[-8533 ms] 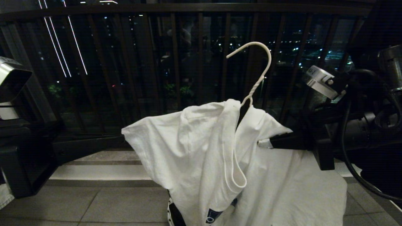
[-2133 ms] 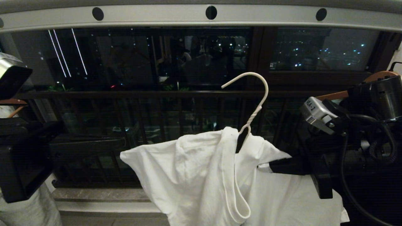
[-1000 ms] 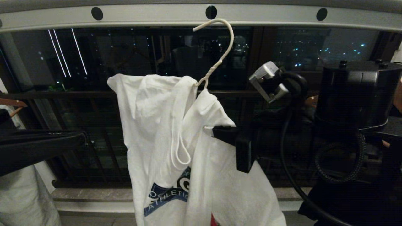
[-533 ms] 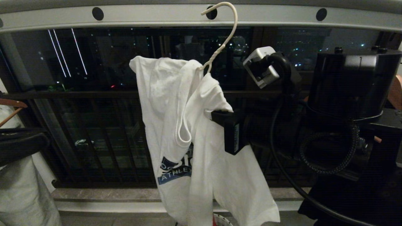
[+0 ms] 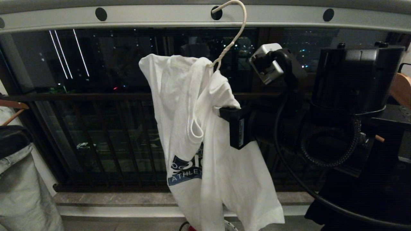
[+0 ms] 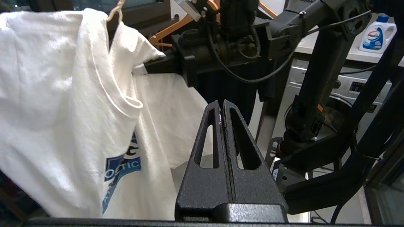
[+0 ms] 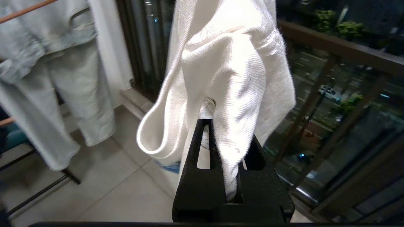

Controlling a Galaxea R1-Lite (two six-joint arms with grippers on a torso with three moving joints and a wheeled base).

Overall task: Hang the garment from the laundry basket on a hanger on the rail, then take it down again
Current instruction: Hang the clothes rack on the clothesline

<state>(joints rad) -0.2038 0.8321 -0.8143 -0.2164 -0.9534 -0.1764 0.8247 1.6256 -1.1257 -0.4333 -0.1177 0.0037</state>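
The garment (image 5: 179, 106), a white T-shirt with a blue chest logo, hangs bunched on the thin white hanger (image 5: 239, 29). The hanger's hook arcs up in front of the pale grey rail (image 5: 144, 19). The hook's tip sits at one of the rail's round holes; I cannot tell if it is inside. My right gripper (image 5: 224, 112) reaches in from the right and is shut on the garment's shoulder (image 7: 233, 94), with fabric pinched between its jaws (image 7: 217, 126). My left gripper (image 6: 222, 105) is shut on nothing, clear of the shirt (image 6: 63, 94). A sliver of the laundry basket (image 5: 232, 225) shows under the hem.
The dark barred balcony railing (image 5: 96, 96) runs behind the shirt. Pale trousers (image 5: 22, 192) hang at the far left, also seen from the right wrist (image 7: 63, 94). Brown wooden hangers (image 5: 401, 86) are at the right edge. A detergent bottle (image 6: 377, 34) stands on a washing machine behind me.
My right gripper has lifted the hanger and shirt up and slightly right, bringing the hook from below the rail to the hole. The left arm has moved mostly out of the head view.
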